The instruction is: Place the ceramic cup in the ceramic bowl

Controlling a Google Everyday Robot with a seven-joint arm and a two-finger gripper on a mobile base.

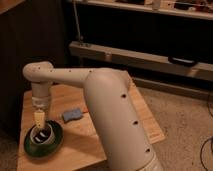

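Gripper (39, 119) hangs directly over the ceramic cup (42, 134); I cannot tell whether it grips the cup or has let go. Below it, the cup sits inside the ceramic bowl (44, 145), which rests on the wooden table (100, 135) near its front-left corner. If the cup is not fully seated, lifting away could tip it. A blue sponge (71, 115) lies off to one side, clear.

You look down from high behind the arm (107, 107) (its pale bulk fills the near foreground) onto the wooden table (130, 107), with the gripper (39, 119) far left over the ceramic bowl (56, 142); dark shelving lies beyond.
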